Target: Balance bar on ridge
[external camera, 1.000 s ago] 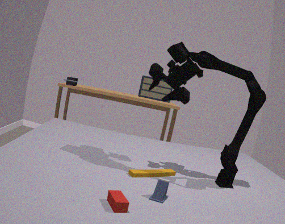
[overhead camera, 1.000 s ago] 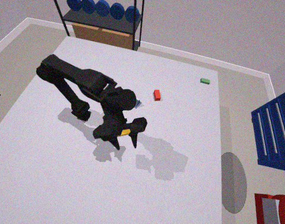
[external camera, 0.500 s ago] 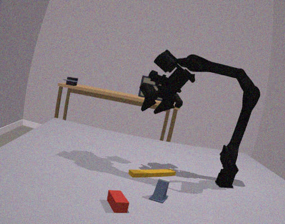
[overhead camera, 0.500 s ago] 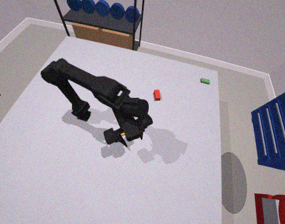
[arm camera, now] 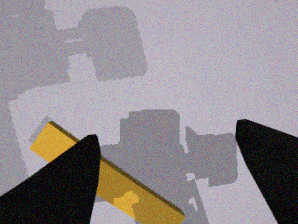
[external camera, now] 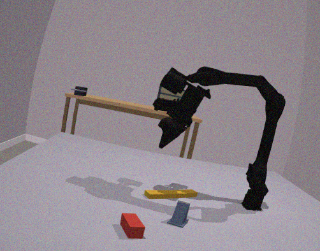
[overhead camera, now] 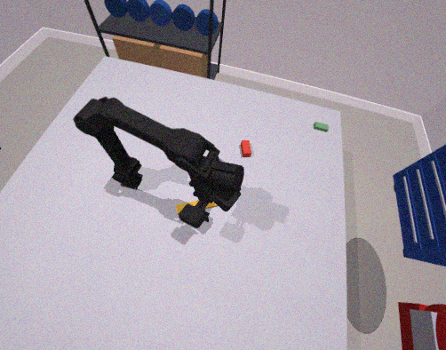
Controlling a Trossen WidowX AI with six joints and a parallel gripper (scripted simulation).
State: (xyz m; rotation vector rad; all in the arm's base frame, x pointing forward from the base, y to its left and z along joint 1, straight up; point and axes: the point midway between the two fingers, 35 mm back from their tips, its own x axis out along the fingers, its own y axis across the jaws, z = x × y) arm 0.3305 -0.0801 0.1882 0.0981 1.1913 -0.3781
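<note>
The yellow bar (overhead camera: 181,208) (external camera: 171,193) (arm camera: 48,142) lies flat on the white table; the arm partly covers it in the top view. The blue-grey ridge (external camera: 180,214) stands on the table near the bar, on the red block's side, with nothing on it. It is hidden behind the arm in the top view. My gripper (arm camera: 168,136) is open and empty, well above the table. In the wrist view the bar runs diagonally at the lower left, partly behind the left finger, and does not lie squarely between the fingertips.
A red block (overhead camera: 246,148) (external camera: 132,225) lies beyond the ridge. A small green block (overhead camera: 321,127) lies near the table's far edge. The arm's shadows fall around the bar. A shelf rack (overhead camera: 159,37), a blue cabinet (overhead camera: 427,209) and a wooden bench (external camera: 120,104) stand off the table.
</note>
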